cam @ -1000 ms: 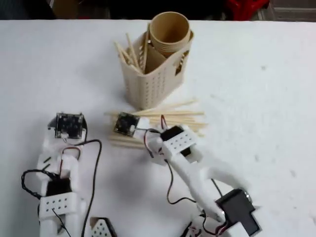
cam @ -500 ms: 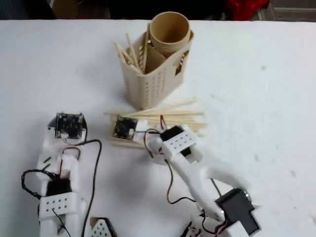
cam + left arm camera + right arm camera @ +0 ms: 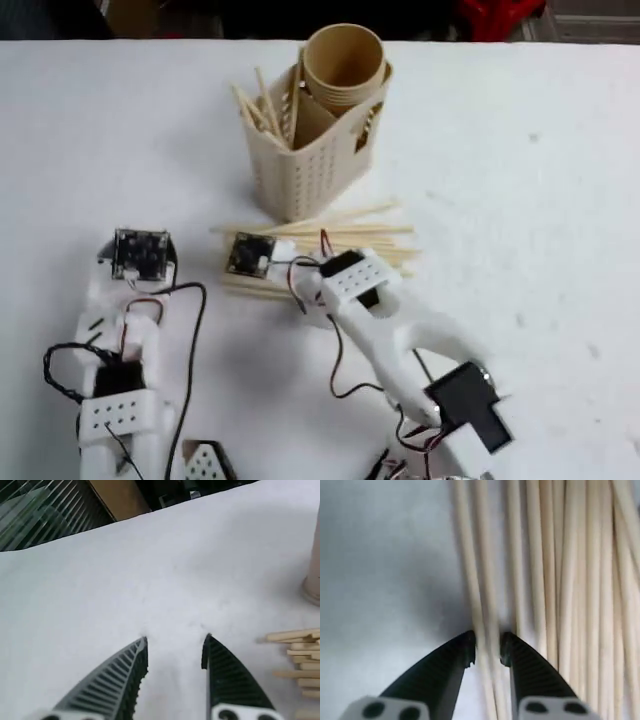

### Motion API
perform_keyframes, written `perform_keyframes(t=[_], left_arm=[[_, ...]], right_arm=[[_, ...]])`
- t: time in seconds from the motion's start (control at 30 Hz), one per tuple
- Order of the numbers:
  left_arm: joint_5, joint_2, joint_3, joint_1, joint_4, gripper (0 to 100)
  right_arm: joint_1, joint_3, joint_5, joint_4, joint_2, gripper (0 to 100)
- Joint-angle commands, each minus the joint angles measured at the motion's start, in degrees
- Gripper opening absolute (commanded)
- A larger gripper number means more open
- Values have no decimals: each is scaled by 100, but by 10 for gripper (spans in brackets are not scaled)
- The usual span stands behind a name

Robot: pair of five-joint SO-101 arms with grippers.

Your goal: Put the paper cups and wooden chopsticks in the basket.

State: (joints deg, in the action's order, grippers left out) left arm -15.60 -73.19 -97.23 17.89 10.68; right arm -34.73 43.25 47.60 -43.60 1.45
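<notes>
A pile of wooden chopsticks [image 3: 350, 236] is laid flat on the white table [image 3: 520, 180], just in front of the basket [image 3: 315, 170]. The sticks are set side by side. In the high view their long sides are seen to run across the table, from the left to the right. One or two are turned a little and are crossed over the others.

The right gripper [image 3: 487, 647] is held low at the left end of this pile. Its fingers [image 3: 520, 672] are pulled nearly together, and two thin sticks at the edge of the pile are pinched between them. These sticks are lined up the same way as the fingers are pointed. The other sticks are left lying just beside the gripper.

The left gripper [image 3: 175, 650] is held apart from the pile, over a bare part of the table. Its fingers [image 3: 122, 677] are spread, and nothing is held between them. The ends of some sticks [image 3: 300, 652] are seen off to its side.

The basket is stood upright. A stack of paper cups [image 3: 345, 65] is set in it, mouths up. More chopsticks [image 3: 262, 105] are stood on end in it, leaned outward with their tips up.
</notes>
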Motion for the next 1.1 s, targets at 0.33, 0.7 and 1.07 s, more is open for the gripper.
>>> perform_keyframes(t=[0.33,0.7,1.07], left_arm=[[44,-101,18,57,18,189],[44,-101,18,48,18,189],[44,-92,18,48,18,189]], right_arm=[[40,-26,-440,-778,1218,17],[-4,580,-721,-892,2826,17],[-1279,-475,-659,-690,778,162]])
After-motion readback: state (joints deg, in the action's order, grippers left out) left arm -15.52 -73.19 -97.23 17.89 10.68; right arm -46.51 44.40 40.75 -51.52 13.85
